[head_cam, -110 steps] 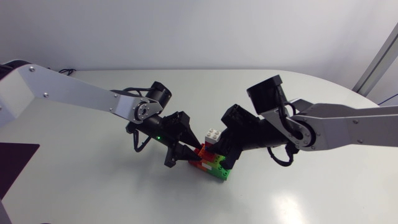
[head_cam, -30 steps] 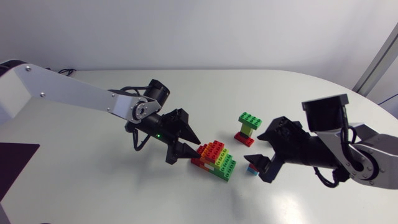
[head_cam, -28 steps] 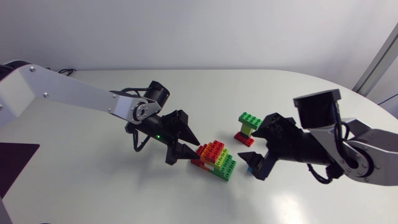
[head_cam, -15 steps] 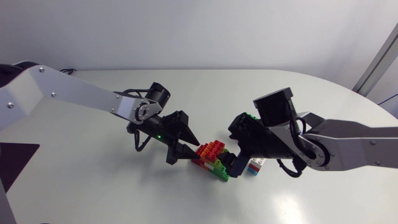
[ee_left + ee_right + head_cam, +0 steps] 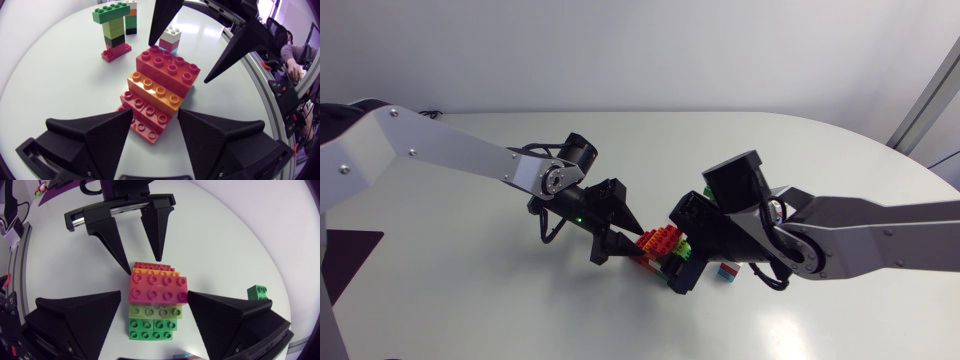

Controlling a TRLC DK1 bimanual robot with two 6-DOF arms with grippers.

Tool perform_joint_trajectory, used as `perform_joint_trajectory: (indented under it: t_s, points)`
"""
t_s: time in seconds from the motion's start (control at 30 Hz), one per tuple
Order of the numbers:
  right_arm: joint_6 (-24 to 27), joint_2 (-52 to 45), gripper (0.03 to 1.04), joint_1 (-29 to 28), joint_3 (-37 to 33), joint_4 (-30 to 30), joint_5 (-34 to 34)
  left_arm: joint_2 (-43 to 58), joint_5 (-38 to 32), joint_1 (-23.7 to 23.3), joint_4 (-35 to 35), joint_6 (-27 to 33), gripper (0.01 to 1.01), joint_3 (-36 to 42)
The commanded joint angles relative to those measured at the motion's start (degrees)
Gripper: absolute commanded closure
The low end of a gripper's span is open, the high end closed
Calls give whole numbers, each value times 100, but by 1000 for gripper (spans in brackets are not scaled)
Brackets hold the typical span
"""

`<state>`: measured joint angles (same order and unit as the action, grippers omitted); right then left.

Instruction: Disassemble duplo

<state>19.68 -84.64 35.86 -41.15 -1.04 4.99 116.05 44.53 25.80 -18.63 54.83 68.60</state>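
Near the middle of the tabletop (image 5: 470, 300) sits the duplo stack (image 5: 160, 85), a stepped ridge. It has a low red course at one end, an orange course above that and a red brick on top, then lime and green steps falling away at the other end. Its long axis runs from the left gripper (image 5: 620, 243) to the right gripper (image 5: 154, 294), which face each other across it.

The left gripper's fingers are spread, with the low red end between them. The right gripper's fingers are also spread and flank the red top brick from the lime and green end. Whether any finger actually touches a brick is hard to tell.

A small white-topped block (image 5: 170, 36) stands just beside the stack. A slim green-capped tower (image 5: 112, 22) stands farther off, covered from above by the right arm (image 5: 880, 225).
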Motion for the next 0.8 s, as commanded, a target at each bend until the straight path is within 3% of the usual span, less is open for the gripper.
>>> perform_joint_trajectory:
  t_s: [0.0,0.17,0.33,0.53,0.63,0.73,0.77]
  points:
    - [-158,-237,113,97,-131,34,-122,137,-15,30,-9,133,387,101]
    - [-202,-369,216,106,-201,51,-183,111,-15,30,-18,133,387,84]
    - [-193,-413,479,106,-210,51,-245,49,-15,21,-26,133,387,75]
    - [-193,-430,523,106,-139,42,-245,-21,-15,21,-35,133,387,66]
    - [-193,-360,498,88,-139,42,-236,-30,-15,30,-26,133,387,57]
    - [-202,-316,172,97,-192,-19,-297,-30,-15,39,-35,133,387,40]
    - [-202,-307,143,106,-201,-46,-341,-30,-15,39,-26,133,387,40]
